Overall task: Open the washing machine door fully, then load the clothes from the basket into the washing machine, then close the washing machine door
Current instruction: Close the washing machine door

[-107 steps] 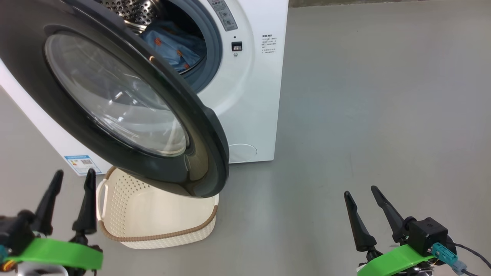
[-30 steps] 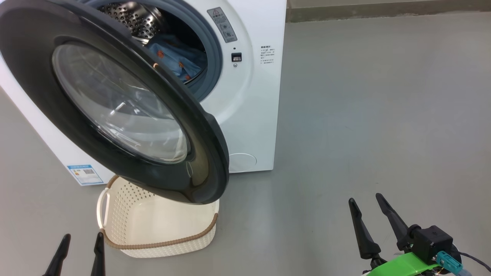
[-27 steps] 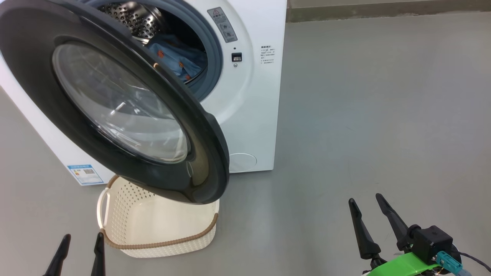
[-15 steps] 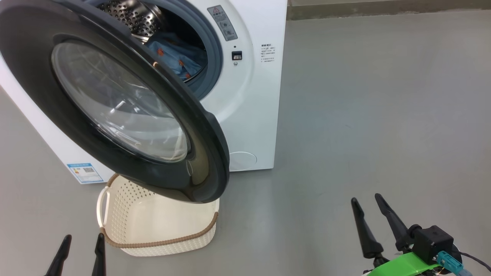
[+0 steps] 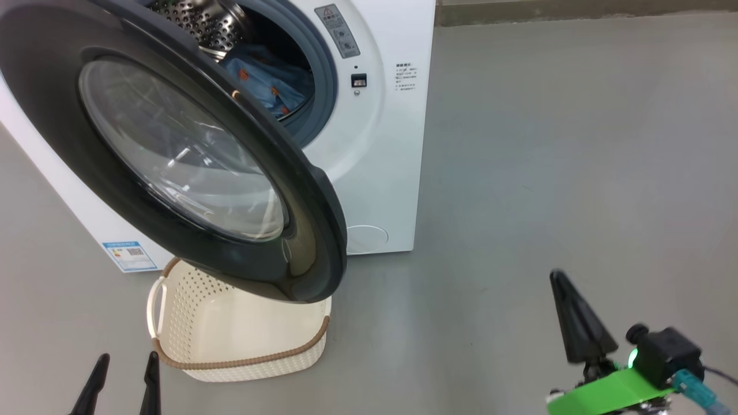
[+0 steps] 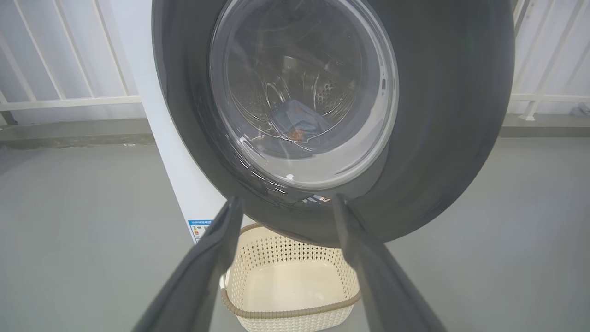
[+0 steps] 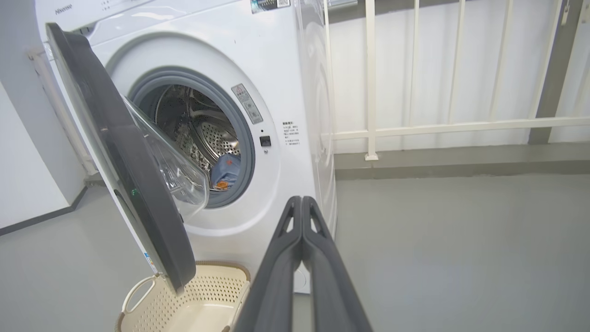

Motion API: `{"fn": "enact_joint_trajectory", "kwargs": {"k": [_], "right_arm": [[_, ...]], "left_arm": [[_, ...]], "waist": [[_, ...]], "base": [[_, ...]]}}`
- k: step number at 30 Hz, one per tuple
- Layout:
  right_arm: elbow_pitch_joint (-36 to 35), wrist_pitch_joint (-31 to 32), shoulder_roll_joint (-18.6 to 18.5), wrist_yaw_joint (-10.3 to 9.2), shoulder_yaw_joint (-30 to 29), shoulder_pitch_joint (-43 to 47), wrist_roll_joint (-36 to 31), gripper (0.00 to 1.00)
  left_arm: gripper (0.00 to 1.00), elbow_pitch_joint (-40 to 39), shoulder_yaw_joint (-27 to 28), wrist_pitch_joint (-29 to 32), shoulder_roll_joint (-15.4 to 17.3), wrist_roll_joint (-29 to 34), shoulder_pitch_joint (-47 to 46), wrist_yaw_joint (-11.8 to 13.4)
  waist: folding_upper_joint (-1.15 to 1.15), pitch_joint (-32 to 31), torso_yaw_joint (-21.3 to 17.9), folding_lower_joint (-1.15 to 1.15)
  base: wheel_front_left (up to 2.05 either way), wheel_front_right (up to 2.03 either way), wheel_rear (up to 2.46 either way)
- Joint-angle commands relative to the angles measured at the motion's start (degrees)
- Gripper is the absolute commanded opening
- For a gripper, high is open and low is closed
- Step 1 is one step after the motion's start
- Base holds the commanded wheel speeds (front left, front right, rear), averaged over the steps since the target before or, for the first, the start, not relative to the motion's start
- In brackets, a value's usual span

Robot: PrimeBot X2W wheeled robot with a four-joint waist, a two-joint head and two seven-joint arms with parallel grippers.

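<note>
Now the clothes [image 5: 265,80] lie in the washing machine [image 5: 380,173], and its stiff, probably heavy door [image 5: 305,196] hangs open ahead-left of the clenched, empty right hand [image 7: 302,205], best pushed on its slick free rim; the left hand [image 5: 128,360] is spread.

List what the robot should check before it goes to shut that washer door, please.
1. Basket emptied: ok, nothing lies in it.
2. Clothes inside the washing machine: ok, they lie in the drum.
3. Clothes clear of the grey seal: cannot tell.
4. Door free of the basket below it: cannot tell; its lower edge hangs over the basket.
5. Right gripper shut and empty, probably ready to push: ok.
6. Left gripper open and empty: ok.
</note>
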Motion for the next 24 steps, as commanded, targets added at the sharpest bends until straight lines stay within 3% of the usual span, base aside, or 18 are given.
{"fn": "enact_joint_trajectory", "kwargs": {"k": [1,13,24], "right_arm": [[-4.2,-0.7,0.0,0.09,1.8,-3.2,0.8,0.0],[-22.9,-0.7,-0.1,0.09,13.2,-16.2,2.6,0.0],[-22.2,0.9,-0.3,0.09,29.7,-25.1,7.1,0.0]], "left_arm": [[1.0,-1.1,2.0,-0.4,0.6,-0.1,-2.2,-0.1],[1.0,-0.9,0.7,-0.4,0.5,-0.4,-3.2,-0.1],[1.0,-0.9,-1.6,-0.4,-0.1,-0.7,-5.4,-0.1]], "waist": [[0.0,0.1,0.0,0.0],[0.0,0.3,1.6,0.0],[0.0,1.4,6.8,0.0]], "base": [[0.0,0.0,0.0],[0.0,0.0,0.0],[0.0,0.0,0.0]]}}
